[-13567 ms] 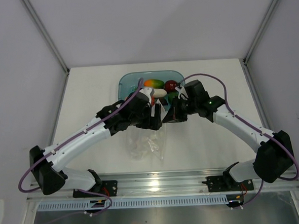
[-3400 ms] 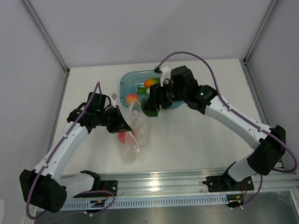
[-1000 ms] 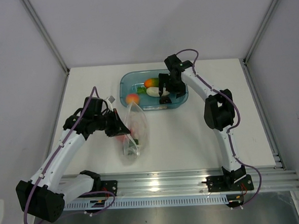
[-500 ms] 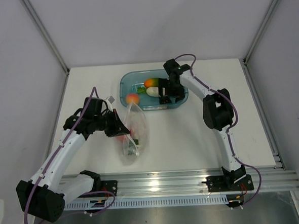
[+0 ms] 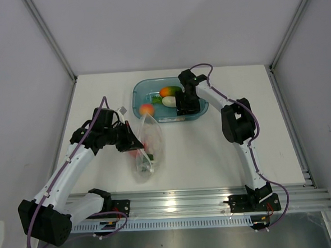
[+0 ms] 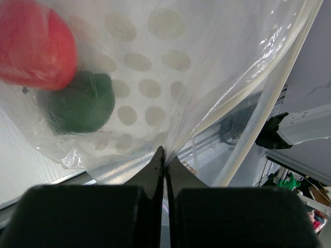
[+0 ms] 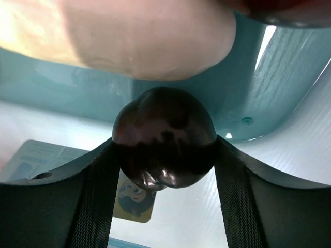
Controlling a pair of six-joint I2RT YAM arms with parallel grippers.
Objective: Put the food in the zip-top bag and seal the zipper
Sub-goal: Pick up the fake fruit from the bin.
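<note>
From above, a teal translucent rectangular tub [image 5: 137, 95] sits far on the white table [image 5: 240, 153]. It holds an orange-green toy fruit [image 5: 170, 91] and a white oblong toy [image 5: 169, 101]. A peach-red toy fruit [image 5: 147, 109] lies at its near-left corner.

The right gripper [image 5: 182, 105] reaches down inside the tub. The clear crinkly zip-top bag [image 5: 148, 142] lies just near of the tub, with its long axis running far to near and its mouth toward the tub. The left gripper [image 5: 135, 142] grips its left edge.

On the left wrist camera, the jaws are pinched tight on the bag's plastic. A red toy fruit [image 6: 31, 46] and a green toy fruit [image 6: 83, 103] lie inside.

On the right wrist camera, the fingers [image 7: 98, 191] press both sides of a dark purple round toy fruit [image 7: 164, 129]. The white oblong toy crowds close beyond it, in front of the tub's wall.
</note>
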